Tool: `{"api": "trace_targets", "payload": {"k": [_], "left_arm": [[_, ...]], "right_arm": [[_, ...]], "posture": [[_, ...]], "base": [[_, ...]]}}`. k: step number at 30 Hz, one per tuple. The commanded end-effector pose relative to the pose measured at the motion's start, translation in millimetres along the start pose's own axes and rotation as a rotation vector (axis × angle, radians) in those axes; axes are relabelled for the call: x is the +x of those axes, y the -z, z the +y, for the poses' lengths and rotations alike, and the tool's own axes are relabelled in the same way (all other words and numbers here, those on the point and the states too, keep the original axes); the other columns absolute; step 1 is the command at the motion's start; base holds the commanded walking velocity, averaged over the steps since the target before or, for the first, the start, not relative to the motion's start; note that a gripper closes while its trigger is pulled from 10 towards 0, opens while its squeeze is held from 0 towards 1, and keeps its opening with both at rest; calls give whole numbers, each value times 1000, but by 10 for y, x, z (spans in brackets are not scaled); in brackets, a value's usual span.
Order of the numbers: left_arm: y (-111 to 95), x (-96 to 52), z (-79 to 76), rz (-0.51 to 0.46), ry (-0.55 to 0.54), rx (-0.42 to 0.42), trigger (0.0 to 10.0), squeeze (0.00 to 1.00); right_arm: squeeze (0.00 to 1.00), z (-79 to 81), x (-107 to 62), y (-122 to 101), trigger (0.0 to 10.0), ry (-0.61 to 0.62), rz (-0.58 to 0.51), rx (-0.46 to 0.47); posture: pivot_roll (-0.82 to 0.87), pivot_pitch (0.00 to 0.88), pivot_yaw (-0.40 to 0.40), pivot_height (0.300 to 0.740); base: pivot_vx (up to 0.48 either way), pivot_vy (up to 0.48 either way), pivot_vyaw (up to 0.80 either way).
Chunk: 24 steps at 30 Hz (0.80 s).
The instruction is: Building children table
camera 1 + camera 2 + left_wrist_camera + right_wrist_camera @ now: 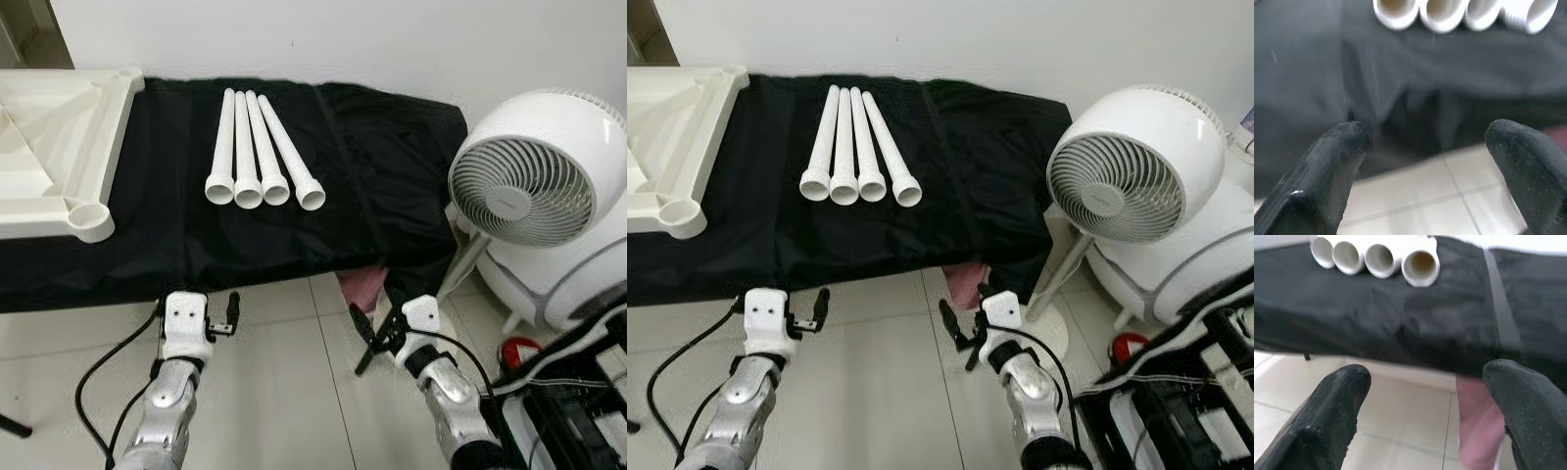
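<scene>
Several white tube legs (260, 157) lie side by side on a black cloth (392, 176), open flared ends toward me. An upturned white tabletop (59, 147) with a round corner socket (91, 220) rests at the cloth's left end. My left gripper (220, 318) hovers level with the table top just before the cloth's front edge, open and holding nothing. My right gripper (372, 328) hangs likewise further right, open and holding nothing. The left wrist view looks between wide-spread fingers (1342, 147) at the leg ends (1440, 10). In the right wrist view the leg ends (1376, 257) sit beyond the fingers (1347, 387).
A large white fan (539, 186) stands on the floor at the right, close to my right arm. Something pink (362, 289) pokes out under the cloth's edge. A black-and-white case (578, 392) and a red object (517, 350) lie at the lower right.
</scene>
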<state>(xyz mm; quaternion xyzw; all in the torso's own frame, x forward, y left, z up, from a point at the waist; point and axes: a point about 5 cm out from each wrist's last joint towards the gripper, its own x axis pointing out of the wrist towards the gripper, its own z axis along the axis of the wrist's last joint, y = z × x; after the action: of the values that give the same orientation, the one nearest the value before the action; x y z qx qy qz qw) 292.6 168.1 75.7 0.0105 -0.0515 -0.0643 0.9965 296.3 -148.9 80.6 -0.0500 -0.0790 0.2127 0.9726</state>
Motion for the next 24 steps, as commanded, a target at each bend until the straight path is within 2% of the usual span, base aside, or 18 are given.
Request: {"api": "trace_targets", "payload": {"k": [1,4,10,13,16,17,18,21,24], "left_arm": [[-18,-43,-160,1,328,-1,10000,0],[-210,-57,-132,-56,339,11,10000,0],[-317,-37,-122,-84,322,-4,10000,0],[-525,81,-115,-122,274,-69,10000,0],[-570,126,-118,-123,263,-83,10000,0],[-617,191,-114,-122,240,-96,10000,0],[-617,191,-114,-122,240,-96,10000,0],[-739,340,-81,-131,176,-56,10000,0],[-797,371,-51,-142,150,-46,10000,0]], "right_arm": [[0,-21,-28,-10,10000,5,2,7],[0,-49,27,-266,10000,-6,-90,-9],[0,-92,59,-376,10000,21,-122,-4],[0,-215,175,-585,10000,102,-166,18],[0,-257,209,-636,10000,127,-172,25],[0,-313,241,-687,10000,158,-178,35],[0,-313,241,-687,10000,158,-178,35],[0,-400,261,-790,10000,207,-196,4],[0,-394,247,-809,10000,206,-197,-9]], "posture": [[79,74,-60,740],[81,75,-60,740],[85,74,-62,740],[83,73,-62,740],[83,73,-62,740],[79,65,-69,740],[79,65,-69,740],[72,60,-67,740],[68,55,-64,740]], "base": [[0,0,0],[0,0,0],[0,0,0],[0,0,0],[0,0,0],[0,0,0],[0,0,0],[0,0,0],[0,0,0]]}}
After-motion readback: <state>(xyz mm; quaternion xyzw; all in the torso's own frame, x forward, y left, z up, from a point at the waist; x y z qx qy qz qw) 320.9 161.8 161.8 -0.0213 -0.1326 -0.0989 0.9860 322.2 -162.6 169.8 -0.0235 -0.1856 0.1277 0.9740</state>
